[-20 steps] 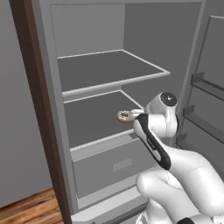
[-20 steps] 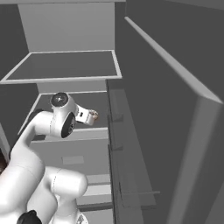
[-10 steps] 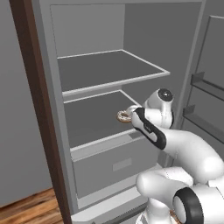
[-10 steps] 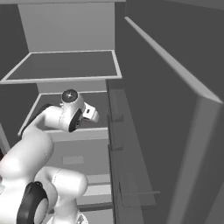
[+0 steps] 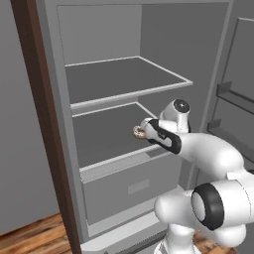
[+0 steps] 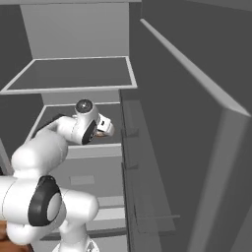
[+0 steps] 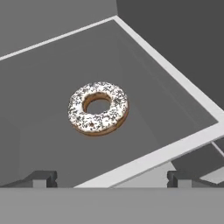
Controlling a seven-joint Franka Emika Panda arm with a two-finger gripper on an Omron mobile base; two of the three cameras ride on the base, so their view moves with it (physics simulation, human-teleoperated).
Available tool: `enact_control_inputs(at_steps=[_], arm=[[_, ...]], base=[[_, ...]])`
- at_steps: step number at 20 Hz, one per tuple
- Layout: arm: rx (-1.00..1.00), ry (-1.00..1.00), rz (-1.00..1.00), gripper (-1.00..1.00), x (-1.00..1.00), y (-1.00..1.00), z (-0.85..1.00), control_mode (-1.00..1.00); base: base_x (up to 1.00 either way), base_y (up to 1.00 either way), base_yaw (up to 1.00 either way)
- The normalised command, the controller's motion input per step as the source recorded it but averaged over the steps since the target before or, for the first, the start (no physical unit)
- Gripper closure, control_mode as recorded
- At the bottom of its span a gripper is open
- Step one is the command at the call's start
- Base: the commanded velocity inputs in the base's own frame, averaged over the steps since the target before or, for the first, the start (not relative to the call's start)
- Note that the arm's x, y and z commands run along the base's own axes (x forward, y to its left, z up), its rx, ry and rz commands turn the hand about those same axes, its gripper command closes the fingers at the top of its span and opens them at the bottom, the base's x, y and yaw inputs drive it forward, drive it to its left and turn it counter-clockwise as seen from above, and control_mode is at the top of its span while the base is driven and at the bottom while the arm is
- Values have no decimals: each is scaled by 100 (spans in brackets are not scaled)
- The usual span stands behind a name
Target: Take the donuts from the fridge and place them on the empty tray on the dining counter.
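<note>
My gripper (image 7: 109,177) is spread wide, empty. The pale tan, white-iced sprinkled ring donut (image 7: 98,108) lies flat (no long axis) just ahead — farther in on the grey fridge shelf (image 7: 52,70).

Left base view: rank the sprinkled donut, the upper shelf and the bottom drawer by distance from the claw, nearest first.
1. Sprinkled donut, just left of the open claw, on the middle shelf.
2. Bottom drawer, below that shelf.
3. Upper shelf, above and behind.
The drawer and the upper shelf are close to call.
</note>
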Motion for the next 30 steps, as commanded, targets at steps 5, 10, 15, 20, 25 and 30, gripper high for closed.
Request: enact_control_inputs(at_steps=[5,10,15,20,25,30], arm=[[0,1,0,-100,37,0,-23,-100],[0,1,0,-100,40,0,-19,-100],[0,2,0,-100,37,0,-17,-100],[0,3,0,-100,38,0,-24,-100],[0,2,0,-100,38,0,-20,-100],[0,0,0,-100,26,0,-17,-100]], base=[[0,0,0],[0,0,0],[0,0,0],[0,0,0],[0,0,0],[0,0,0]])
